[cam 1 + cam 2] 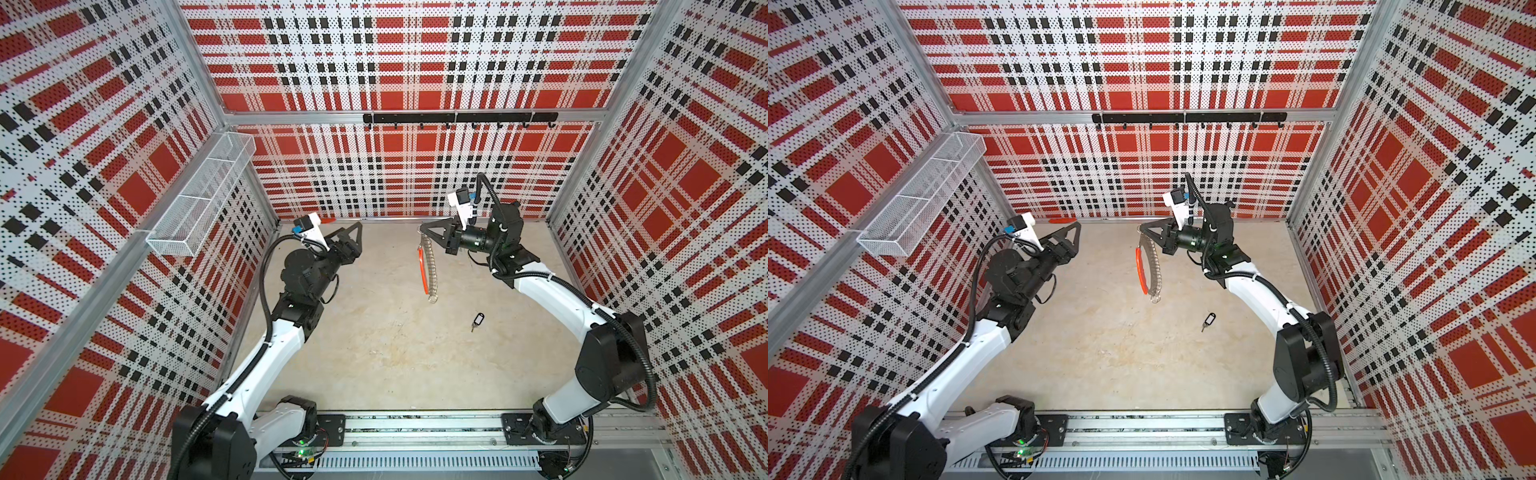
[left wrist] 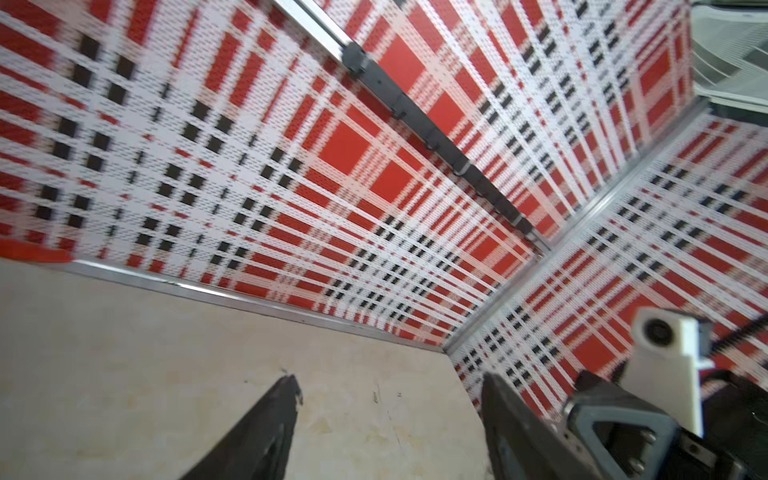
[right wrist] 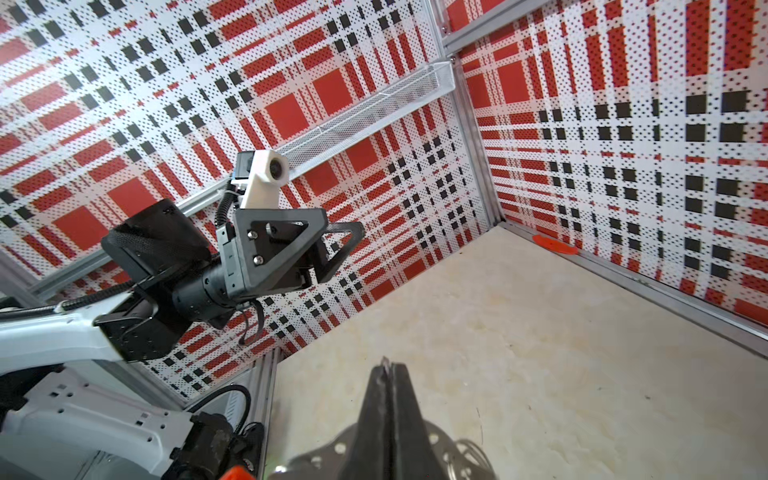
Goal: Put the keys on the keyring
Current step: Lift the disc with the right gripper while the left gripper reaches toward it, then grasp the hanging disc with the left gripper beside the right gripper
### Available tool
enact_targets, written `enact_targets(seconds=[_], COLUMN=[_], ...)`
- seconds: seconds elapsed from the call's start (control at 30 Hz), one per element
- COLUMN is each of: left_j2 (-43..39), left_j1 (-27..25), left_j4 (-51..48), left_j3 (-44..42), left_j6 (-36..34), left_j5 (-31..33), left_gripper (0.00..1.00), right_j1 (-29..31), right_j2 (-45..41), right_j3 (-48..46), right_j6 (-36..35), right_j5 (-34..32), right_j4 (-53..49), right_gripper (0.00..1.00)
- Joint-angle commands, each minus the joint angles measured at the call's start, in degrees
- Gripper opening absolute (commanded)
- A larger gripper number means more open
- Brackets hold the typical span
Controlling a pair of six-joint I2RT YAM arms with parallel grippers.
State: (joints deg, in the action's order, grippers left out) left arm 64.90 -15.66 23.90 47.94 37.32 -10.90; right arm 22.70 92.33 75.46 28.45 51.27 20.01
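right gripper [image 1: 423, 228] clamps the red-and-metal hoop keyring [image 1: 422, 270] hanging below it; left gripper [image 2: 388, 378] gapes empty. light, slippery silver keys [image 1: 476, 323]: pinch their black tag [image 1: 480, 318].

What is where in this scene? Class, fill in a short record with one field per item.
keyring: hanging from the right gripper, clear of the table
keys: flat on the table, apart from the keyring
right gripper: shut on the keyring
left gripper: open, holding nothing
black hook rail: mounted high at the back
wire basket: mounted high on the left side
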Motion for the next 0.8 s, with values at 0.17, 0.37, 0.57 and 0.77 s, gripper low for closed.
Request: enact_targets(seconds=[0.17,0.37,0.57,0.77], left_j2=[8.68,14.64,20.75,24.93], left_j1=[-3.49,-3.74,-5.65,-6.51], left_j4=[13.49,25.9,34.37,38.94], left_j3=[4.23,4.97,7.54,8.59], left_j6=[3.72,10.14,15.24,19.23], left_j5=[-13.87,-17.65,-21.5,-23.65], left_gripper=[0.48,0.35,0.29,0.32], right_j1=[-0.67,-0.67,-0.64,-0.28], right_j2=[4.16,8.64,8.98,9.64], right_j3=[2.64,4.85,5.4,3.15], right_j6=[10.44,22.05,20.14,21.93], right_j5=[5.19,7.21,6.64,5.64], right_j4=[15.01,27.95,25.27,28.58], right_gripper=[0.0,0.0,0.0,0.0])
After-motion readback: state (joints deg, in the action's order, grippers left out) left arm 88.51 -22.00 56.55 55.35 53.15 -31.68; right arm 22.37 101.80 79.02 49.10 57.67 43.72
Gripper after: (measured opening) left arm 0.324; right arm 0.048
